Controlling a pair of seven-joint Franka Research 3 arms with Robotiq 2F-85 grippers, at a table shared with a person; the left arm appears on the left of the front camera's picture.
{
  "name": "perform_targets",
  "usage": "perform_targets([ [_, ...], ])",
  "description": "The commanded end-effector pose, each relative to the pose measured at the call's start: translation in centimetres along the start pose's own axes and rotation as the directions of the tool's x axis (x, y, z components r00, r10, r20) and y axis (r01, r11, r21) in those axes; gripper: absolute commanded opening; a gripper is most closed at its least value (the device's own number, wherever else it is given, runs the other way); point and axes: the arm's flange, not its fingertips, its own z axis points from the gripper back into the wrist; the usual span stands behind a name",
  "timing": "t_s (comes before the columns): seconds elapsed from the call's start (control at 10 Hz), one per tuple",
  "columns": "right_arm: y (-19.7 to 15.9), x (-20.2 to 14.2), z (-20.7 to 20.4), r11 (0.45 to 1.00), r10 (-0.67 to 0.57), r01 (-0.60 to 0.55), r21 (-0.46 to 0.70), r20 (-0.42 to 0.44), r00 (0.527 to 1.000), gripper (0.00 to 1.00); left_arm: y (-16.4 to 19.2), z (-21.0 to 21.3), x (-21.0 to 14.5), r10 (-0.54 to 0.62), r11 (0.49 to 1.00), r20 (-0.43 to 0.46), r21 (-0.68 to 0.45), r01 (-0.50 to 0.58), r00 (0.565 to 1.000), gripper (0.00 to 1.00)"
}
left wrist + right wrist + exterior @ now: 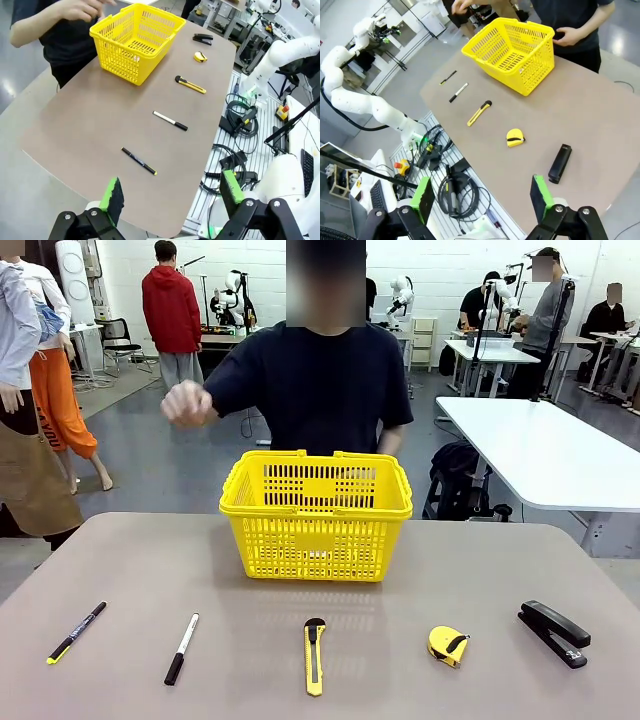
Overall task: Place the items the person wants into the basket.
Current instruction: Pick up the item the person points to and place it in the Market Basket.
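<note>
The yellow basket stands at the table's far middle, in front of the person in a black T-shirt, who holds a fist raised. Along the near edge lie the thin black pen with a yellow tip, the black-capped marker and the yellow-and-black utility knife. My left gripper is open, high above the table's left end. My right gripper is open, above the right end.
A yellow tape measure and a black stapler lie at the near right. Cables and the arm bases sit beside the table. A white table stands behind on the right.
</note>
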Motion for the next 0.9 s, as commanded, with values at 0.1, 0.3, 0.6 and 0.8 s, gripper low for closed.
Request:
perform_targets([
  [0.1, -0.06, 0.13, 0.13, 1.000, -0.002, 0.002, -0.004, 0.015, 1.000, 1.00, -0.06, 0.07, -0.04, -0.016, 1.000, 0.014, -0.008, 0.016, 1.000, 1.00],
  [0.3, -0.06, 0.13, 0.13, 1.000, -0.002, 0.002, -0.004, 0.015, 1.000, 1.00, -0.06, 0.07, -0.04, -0.016, 1.000, 0.014, -0.008, 0.016, 1.000, 1.00],
  [0.6, -0.06, 0.13, 0.13, 1.000, -0.002, 0.002, -0.004, 0.015, 1.000, 1.00, -0.06, 0.07, -0.04, -0.016, 1.000, 0.014, -0.008, 0.016, 1.000, 1.00],
  [0.8, -0.06, 0.13, 0.13, 1.000, -0.002, 0.002, -0.004, 0.015, 1.000, 1.00, -0.06, 0.07, -0.04, -0.016, 1.000, 0.014, -0.008, 0.016, 1.000, 1.00],
])
